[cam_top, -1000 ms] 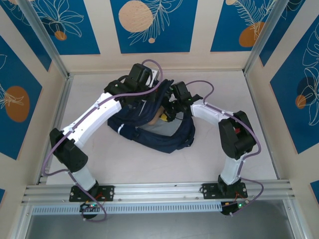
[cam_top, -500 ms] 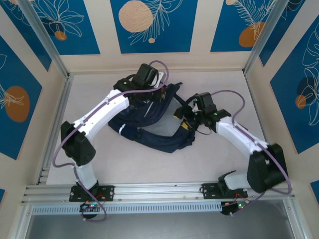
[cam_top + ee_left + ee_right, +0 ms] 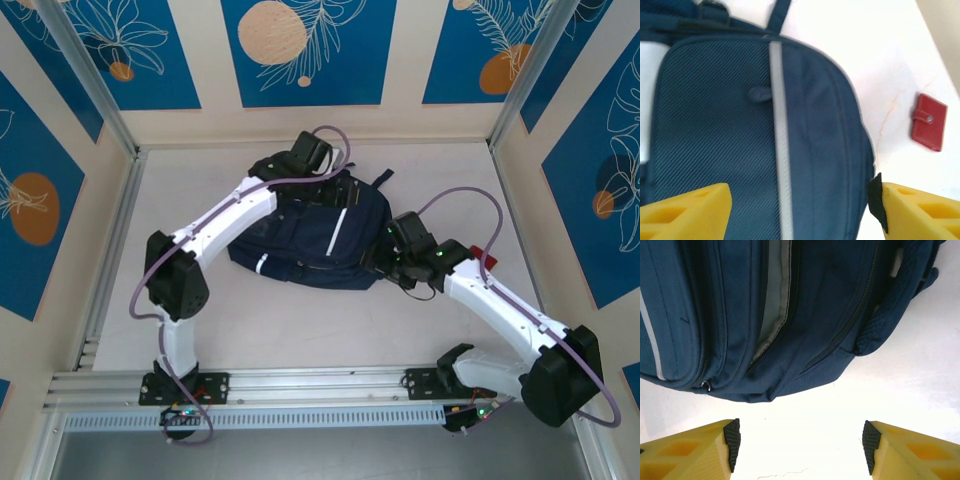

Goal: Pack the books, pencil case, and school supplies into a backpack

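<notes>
The right end effector [image 3: 800,440] hung released, jaws apart over bare tabletop [image 3: 890,390] at the near-right edge of the backpack [image 3: 310,240]. The backpack lay flat, mid-tabletop toward the far edge, its carry loop [image 3: 378,178] toward the far-right corner and its white stripe [image 3: 776,100] running roughly near-to-far. Over its far end, the left end effector [image 3: 800,200] hung released, empty.

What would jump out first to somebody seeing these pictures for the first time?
The big navy backpack with white stripes lies flat in the middle of the table and grabs the eye first. Both arms bend toward it: the left gripper hovers open over its front panel, and the right gripper is open just off its zippered side. A small red snap wallet lies on the table, apart from the pack.
</notes>
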`<state>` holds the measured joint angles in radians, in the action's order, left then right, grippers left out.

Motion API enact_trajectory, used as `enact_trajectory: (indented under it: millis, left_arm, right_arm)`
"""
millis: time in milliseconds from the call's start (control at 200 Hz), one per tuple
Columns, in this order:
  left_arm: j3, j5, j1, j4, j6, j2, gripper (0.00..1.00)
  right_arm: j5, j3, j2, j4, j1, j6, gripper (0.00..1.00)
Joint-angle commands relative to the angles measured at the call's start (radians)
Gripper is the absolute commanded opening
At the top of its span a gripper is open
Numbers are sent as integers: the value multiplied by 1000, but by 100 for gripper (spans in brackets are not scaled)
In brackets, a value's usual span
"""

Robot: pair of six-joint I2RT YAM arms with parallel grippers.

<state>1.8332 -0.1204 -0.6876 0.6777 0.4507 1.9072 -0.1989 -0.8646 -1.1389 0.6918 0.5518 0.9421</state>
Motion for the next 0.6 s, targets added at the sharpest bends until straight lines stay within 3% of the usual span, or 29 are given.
enact_trajectory:
  millis: [0,170,330,595]
  left_arm:
    - [-169,84,12,-34,55,-154,76]
    - [-543,109,13,-166,85,-387,75]
    - [-856,52,7,-353,108,-556,71]
    - [-1089,10,-10,-560,114,-591,57]
  right_arm:
    - [1,-32,-35,-13,7,-27,71]
    - [150,-62,-85,-88,-43,-45,75]
    - [256,-105,-153,-132,-92,-37,74]
    - [270,-189,-252,-127,-111,-14,53]
